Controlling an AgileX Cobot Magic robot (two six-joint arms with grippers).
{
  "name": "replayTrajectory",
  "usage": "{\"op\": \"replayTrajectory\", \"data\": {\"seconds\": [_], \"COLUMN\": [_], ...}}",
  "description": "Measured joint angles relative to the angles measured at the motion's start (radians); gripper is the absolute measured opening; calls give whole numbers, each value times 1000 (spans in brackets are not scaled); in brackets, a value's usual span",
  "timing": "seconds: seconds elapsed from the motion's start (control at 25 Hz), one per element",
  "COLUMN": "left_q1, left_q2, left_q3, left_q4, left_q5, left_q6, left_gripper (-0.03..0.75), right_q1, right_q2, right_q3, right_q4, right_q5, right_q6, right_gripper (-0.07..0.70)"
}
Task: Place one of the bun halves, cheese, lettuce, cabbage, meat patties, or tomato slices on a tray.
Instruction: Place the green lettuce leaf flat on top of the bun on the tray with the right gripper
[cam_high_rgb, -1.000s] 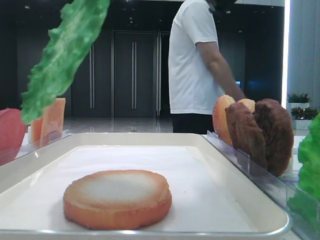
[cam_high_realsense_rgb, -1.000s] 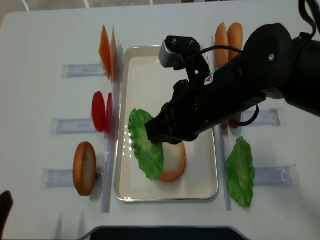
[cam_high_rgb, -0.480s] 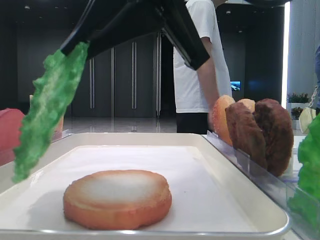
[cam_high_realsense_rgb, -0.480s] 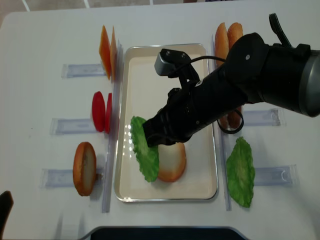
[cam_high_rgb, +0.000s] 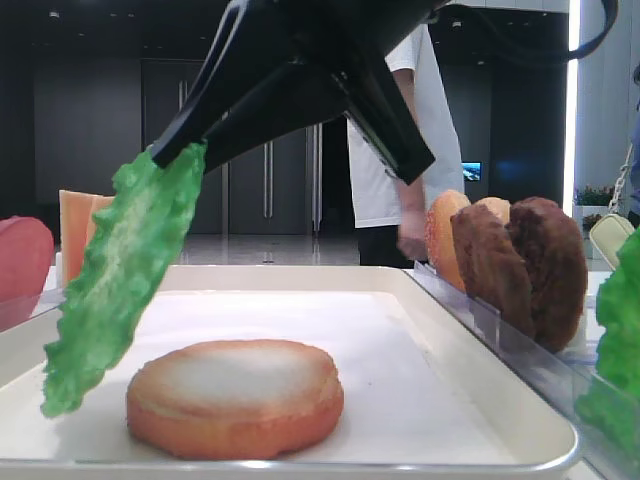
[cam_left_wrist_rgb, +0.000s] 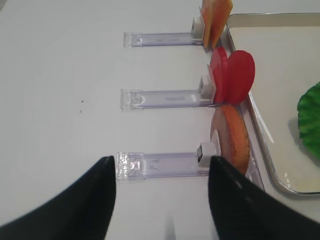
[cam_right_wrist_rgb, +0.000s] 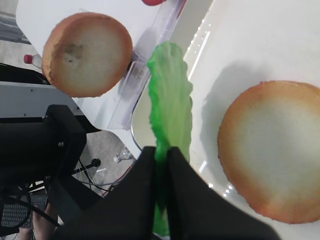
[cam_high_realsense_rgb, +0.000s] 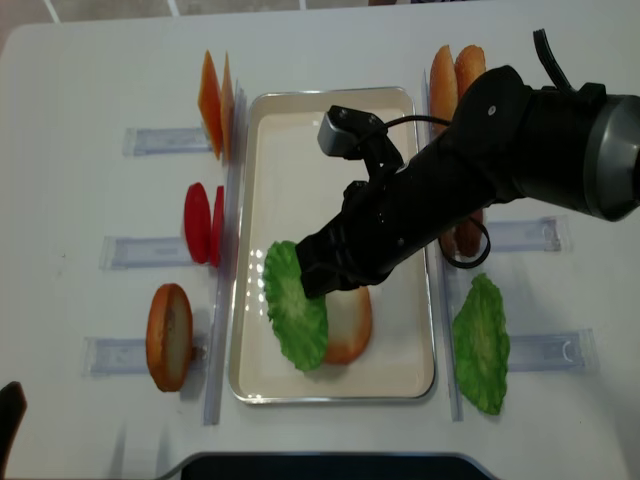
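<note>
My right gripper (cam_high_realsense_rgb: 318, 272) is shut on the upper edge of a green lettuce (cam_high_realsense_rgb: 295, 310) leaf. The leaf hangs tilted over the front left of the cream tray (cam_high_realsense_rgb: 300, 130). In the low exterior view the lettuce (cam_high_rgb: 120, 280) droops to just left of the bun half (cam_high_rgb: 235, 395), which lies flat on the liner. The right wrist view shows the lettuce (cam_right_wrist_rgb: 172, 100) pinched between the black jaws, with the bun half (cam_right_wrist_rgb: 272, 170) to its right. My left gripper (cam_left_wrist_rgb: 162, 162) stands open and empty over the table, left of the tray.
Clear dividers left of the tray hold cheese (cam_high_realsense_rgb: 215, 90), tomato slices (cam_high_realsense_rgb: 203, 222) and an upright bun half (cam_high_realsense_rgb: 168, 335). On the right stand more buns (cam_high_realsense_rgb: 455, 75), meat patties (cam_high_rgb: 520, 265) and another lettuce leaf (cam_high_realsense_rgb: 482, 345). A person (cam_high_rgb: 395, 130) stands behind the table.
The right gripper has come down and shifted toward the bun half with the lettuce. The leaf now hangs lower, its tip close to the tray liner.
</note>
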Motion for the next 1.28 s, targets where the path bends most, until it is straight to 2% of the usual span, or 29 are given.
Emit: {"op": "replayTrajectory", "data": {"seconds": [0.32, 0.72, 1.28], "left_q1": [0, 0, 0], "left_q2": [0, 0, 0], "left_q3": [0, 0, 0], "left_q4": [0, 0, 0], "left_q5": [0, 0, 0], "left_q6": [0, 0, 0], "left_gripper": [450, 450, 450], "right_q1": [-33, -35, -35], "right_q2": [2, 3, 3], "right_q3": [0, 0, 0], "right_q4": [-66, -129, -215], "right_q5": [23, 30, -3], "right_q6": [8, 15, 62], "right_gripper": [49, 47, 47]}}
